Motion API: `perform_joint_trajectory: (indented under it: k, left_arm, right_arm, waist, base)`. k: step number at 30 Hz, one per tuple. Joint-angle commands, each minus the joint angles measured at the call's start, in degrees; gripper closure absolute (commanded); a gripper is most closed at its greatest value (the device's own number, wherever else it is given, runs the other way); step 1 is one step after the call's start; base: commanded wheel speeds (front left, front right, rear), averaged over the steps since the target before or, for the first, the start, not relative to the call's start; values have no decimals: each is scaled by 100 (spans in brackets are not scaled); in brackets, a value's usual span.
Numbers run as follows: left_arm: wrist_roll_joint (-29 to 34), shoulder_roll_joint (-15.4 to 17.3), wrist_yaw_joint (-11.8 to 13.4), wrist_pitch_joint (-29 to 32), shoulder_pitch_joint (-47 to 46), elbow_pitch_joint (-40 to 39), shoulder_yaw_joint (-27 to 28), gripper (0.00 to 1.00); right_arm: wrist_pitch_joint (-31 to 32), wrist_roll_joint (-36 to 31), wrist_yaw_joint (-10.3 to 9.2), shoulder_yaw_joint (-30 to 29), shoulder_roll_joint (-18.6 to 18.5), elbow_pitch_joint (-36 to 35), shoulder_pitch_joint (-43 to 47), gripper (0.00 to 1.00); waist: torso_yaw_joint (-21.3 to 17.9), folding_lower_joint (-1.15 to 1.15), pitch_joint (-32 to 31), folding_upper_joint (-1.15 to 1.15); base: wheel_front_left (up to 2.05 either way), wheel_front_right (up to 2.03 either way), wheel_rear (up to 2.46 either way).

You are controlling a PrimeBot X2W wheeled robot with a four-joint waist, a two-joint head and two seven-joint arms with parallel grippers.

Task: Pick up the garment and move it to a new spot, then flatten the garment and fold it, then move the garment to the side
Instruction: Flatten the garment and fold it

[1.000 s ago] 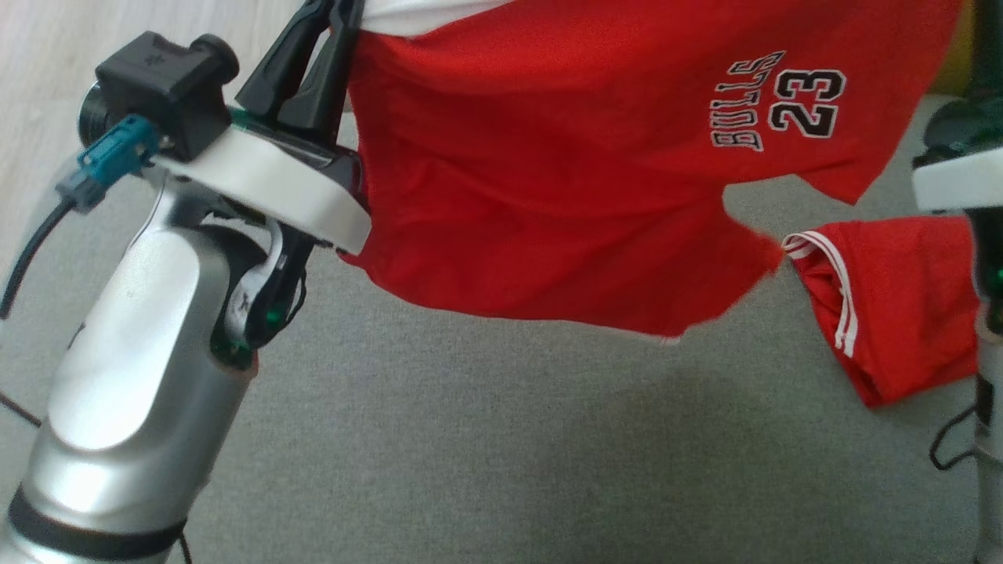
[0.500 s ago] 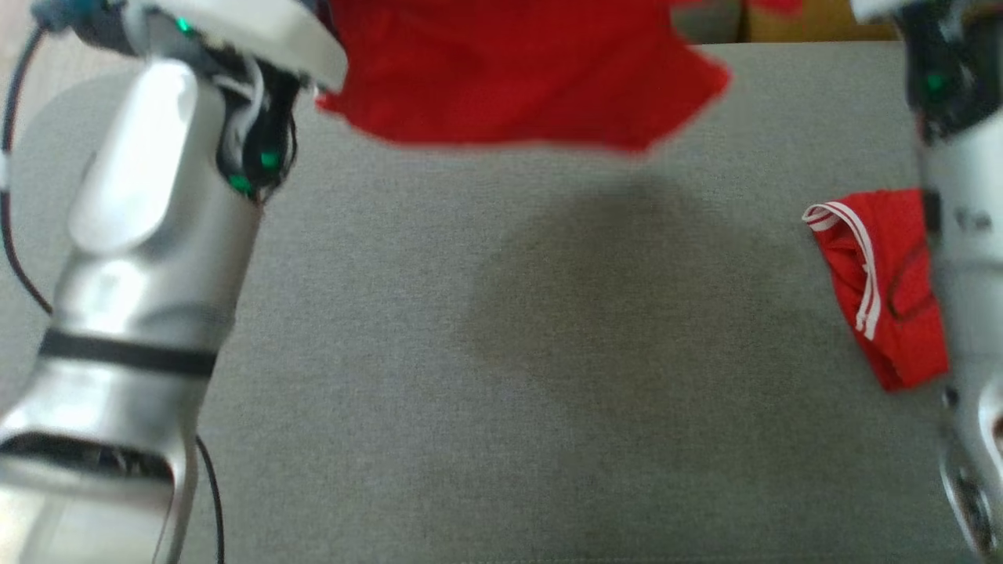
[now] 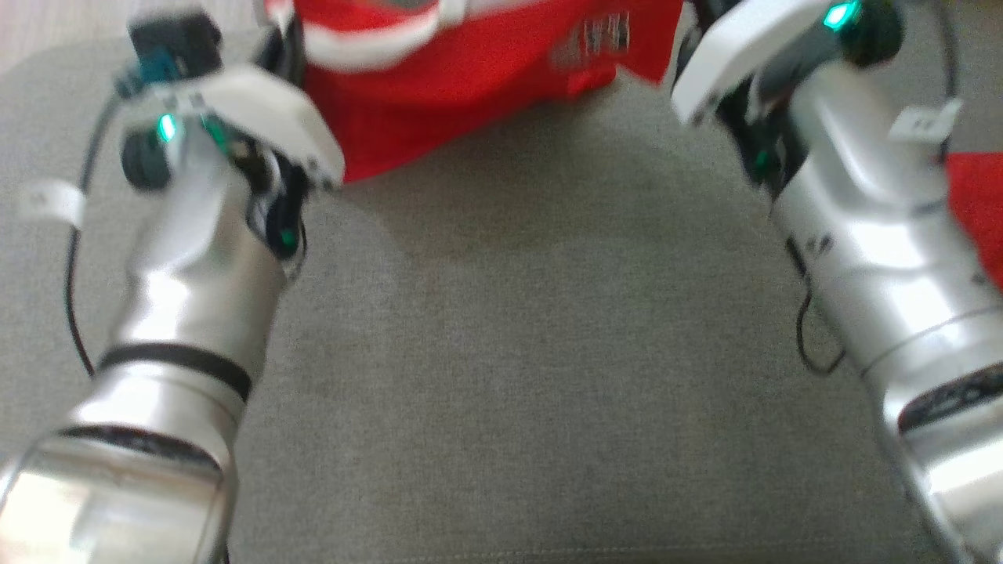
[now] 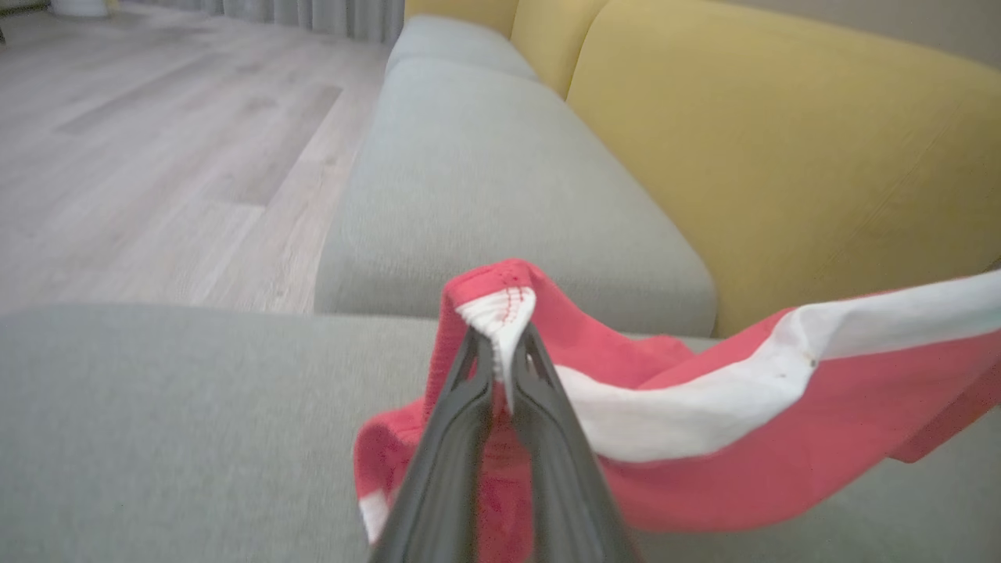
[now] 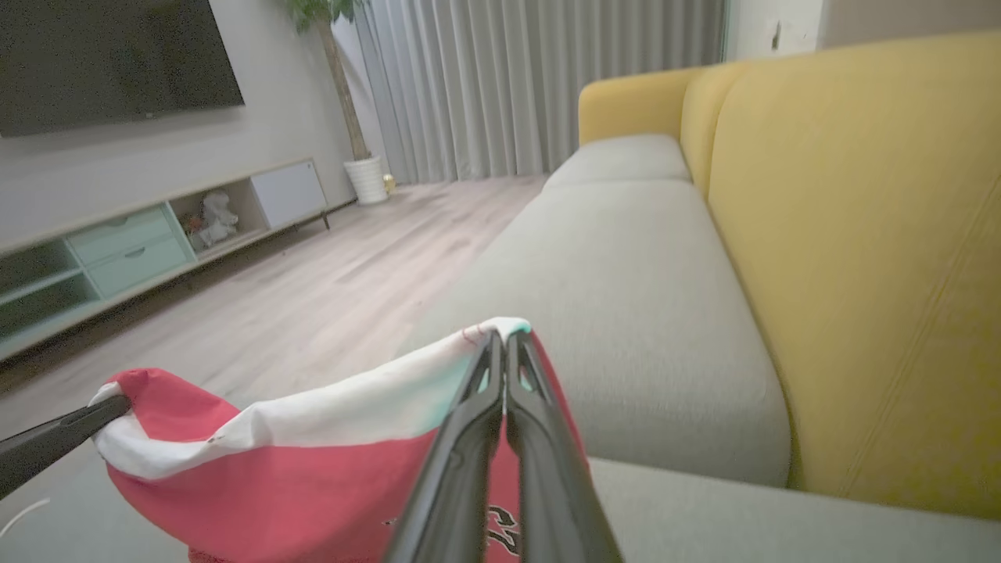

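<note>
1. Holding the garment (image 3: 470,86) up off the grey sofa seat (image 3: 509,352), you have the pick-up done. It hangs stretched between both arms over the far part of the seat.
2. Your left gripper (image 4: 500,344) is pinched almost closed on one bunched end of the white band (image 4: 704,383). Your right gripper (image 5: 504,340) is clamped tight on the other end.
3. By my judgement you have yet to lay it down, flatten it, fold it and move it aside.
4. The TV cabinet (image 5: 285,191) has an open compartment holding something small and pale (image 5: 209,219), too blurred to name. The white pot (image 5: 367,178) holds a plant (image 5: 313,12).
</note>
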Motion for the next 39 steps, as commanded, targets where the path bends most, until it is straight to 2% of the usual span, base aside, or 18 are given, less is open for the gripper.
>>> perform_joint_trajectory:
  k: [1, 5, 10, 17, 22, 26, 33, 37, 39]
  left_arm:
    - [-43, 146, -33, -67, -87, -78, 69, 100]
    - [-117, 80, -98, -69, 376, -71, 76, 100]
    - [-170, 47, -158, -70, 1278, -580, 137, 100]
    - [-41, 42, -148, -70, 2721, -1673, 259, 100]
    - [-7, 153, -73, -70, 3674, -2481, 326, 100]
    - [39, 383, 92, 99, 4378, -3277, 268, 100]
    - [-52, 817, 615, 968, 5723, -5254, 281, 100]
    - [-52, 1012, 976, 1420, 6410, -6373, 283, 100]
    - [-50, 1050, 1068, 1502, 6556, -6616, 296, 100]
  right_arm:
    - [-75, 99, 39, 104, 159, -94, 129, 100]
    - [-246, 433, 39, 362, 135, 19, 745, 100]
    - [-612, 754, 39, 501, -103, -261, 1779, 100]
    - [-760, 923, 39, 341, -662, -1228, 3270, 100]
    - [-537, 822, 39, -69, -991, -2442, 4410, 100]
    - [-14, 461, 39, -726, -1092, -3612, 5389, 100]
    - [1549, -376, 39, -1750, -753, -5953, 7187, 100]
    - [2344, -690, 39, -2048, -496, -7036, 7865, 100]
    - [2499, -733, 39, -2087, -443, -7232, 7982, 100]
  waist:
    - [13, -1, 97, 0]
    - [47, -1, 195, 0]
    - [65, -1, 90, 0]
    - [-2, -1, -227, 0]
    - [-55, -1, -452, 0]
    - [-94, -1, -620, 0]
    - [-119, -1, -798, 0]
    - [-167, -1, -848, 0]
    - [-180, -1, -861, 0]
  base:
    - [0, 0, 0]
    - [0, 0, 0]
    - [0, 0, 0]
    - [0, 0, 0]
    - [0, 0, 0]
    - [0, 0, 0]
    - [0, 0, 0]
    - [0, 0, 0]
    - [0, 0, 0]
